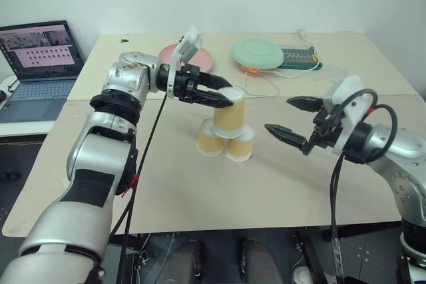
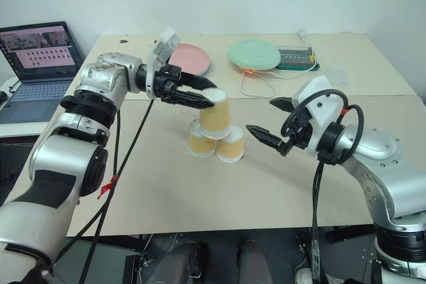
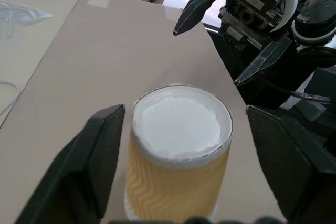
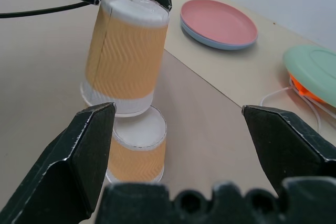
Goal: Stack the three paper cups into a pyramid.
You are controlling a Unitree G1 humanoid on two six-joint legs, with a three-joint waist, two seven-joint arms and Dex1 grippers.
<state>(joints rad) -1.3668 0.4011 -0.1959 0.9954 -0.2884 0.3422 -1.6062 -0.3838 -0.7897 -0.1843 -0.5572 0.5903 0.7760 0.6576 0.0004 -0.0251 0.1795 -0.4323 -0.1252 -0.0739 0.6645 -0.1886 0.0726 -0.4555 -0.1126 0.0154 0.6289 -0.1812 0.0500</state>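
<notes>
Left eye view, contents listed largest to smallest.

Table [image 1: 200,197]: pale beige top, spanning most of the frame from centre to lower edge.

Laptop [image 1: 41,64]: open, screen lit, at the upper left of the frame, on a separate surface beside the table.

Left gripper [image 1: 226,98]: at frame centre, reaching in from the left. Jaws spread, one finger on each side of the top cup's upper end; in the left wrist view a gap shows between each finger and the cup wall, so they appear not to be pressing it.

Right gripper [image 1: 293,121]: right of centre, pointing toward the cups, near them but apart. Jaws spread wide, nothing between them.

Green plate [image 1: 258,53]: upper centre-right, lying upside down over something orange.

Pink plate [image 1: 203,59]: upper centre, partly hidden behind the left wrist.

Clear tray [image 1: 298,56]: just right of the green plate; contents too small to tell.

White cable [image 1: 266,84]: looped on the table below the green plate.

Three paper cups [image 1: 226,131]: frame centre, all upside down. Two stand side by side on the table, touching; the third rests on their bases, slightly tilted in the right wrist view.
</notes>
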